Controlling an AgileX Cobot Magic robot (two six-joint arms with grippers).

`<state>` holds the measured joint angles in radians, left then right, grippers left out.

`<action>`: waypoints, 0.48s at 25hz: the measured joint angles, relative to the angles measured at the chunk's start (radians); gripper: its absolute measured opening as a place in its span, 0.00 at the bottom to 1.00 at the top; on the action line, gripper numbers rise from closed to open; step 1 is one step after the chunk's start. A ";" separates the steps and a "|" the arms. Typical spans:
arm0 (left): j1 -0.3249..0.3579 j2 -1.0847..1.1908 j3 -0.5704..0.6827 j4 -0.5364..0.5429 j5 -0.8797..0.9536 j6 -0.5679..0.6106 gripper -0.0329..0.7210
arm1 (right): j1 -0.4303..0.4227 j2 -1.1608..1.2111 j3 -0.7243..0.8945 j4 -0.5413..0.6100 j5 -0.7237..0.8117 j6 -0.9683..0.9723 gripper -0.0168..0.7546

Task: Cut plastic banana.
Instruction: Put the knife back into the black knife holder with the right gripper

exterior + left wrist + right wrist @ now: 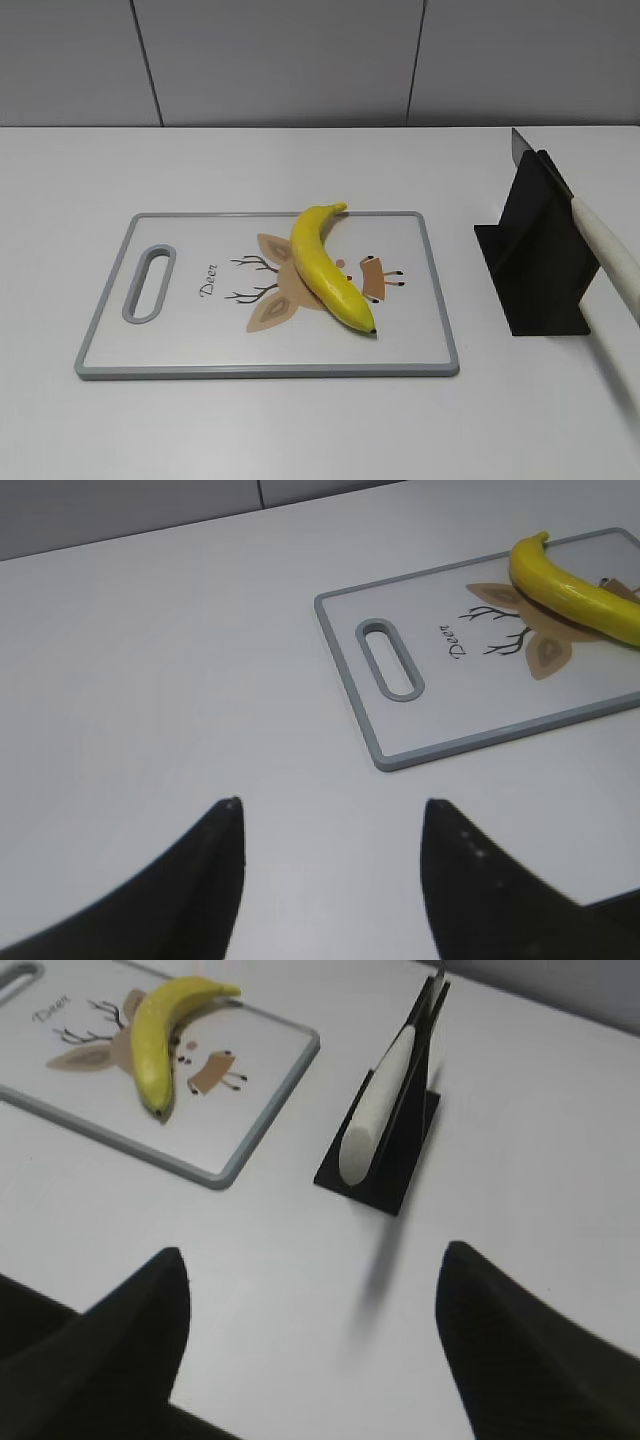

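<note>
The plastic banana (323, 266) is glossy yellow and curved, with a dark tip toward the front. It lies across the middle of a white cutting board (180, 340) with a grey rim and a deer print. It also shows in the left wrist view (570, 592) and the right wrist view (155, 1040). A knife with a white handle (612, 255) rests in a black stand (535, 265) right of the board; it shows in the right wrist view too (378, 1115). My left gripper (330, 808) is open and empty over bare table left of the board. My right gripper (312, 1253) is open and empty in front of the knife stand.
The cutting board has a slotted handle (149, 283) at its left end. The table is white, with a grey panelled wall (300, 60) behind it. Neither arm shows in the exterior view.
</note>
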<state>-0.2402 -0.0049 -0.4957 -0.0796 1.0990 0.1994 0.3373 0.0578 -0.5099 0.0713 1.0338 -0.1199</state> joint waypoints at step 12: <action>0.005 0.000 0.000 0.002 -0.002 0.000 0.78 | 0.000 -0.064 0.001 0.012 0.005 0.000 0.79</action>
<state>-0.2349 -0.0049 -0.4957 -0.0780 1.0969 0.1994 0.3373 -0.0061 -0.5091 0.0837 1.0387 -0.1199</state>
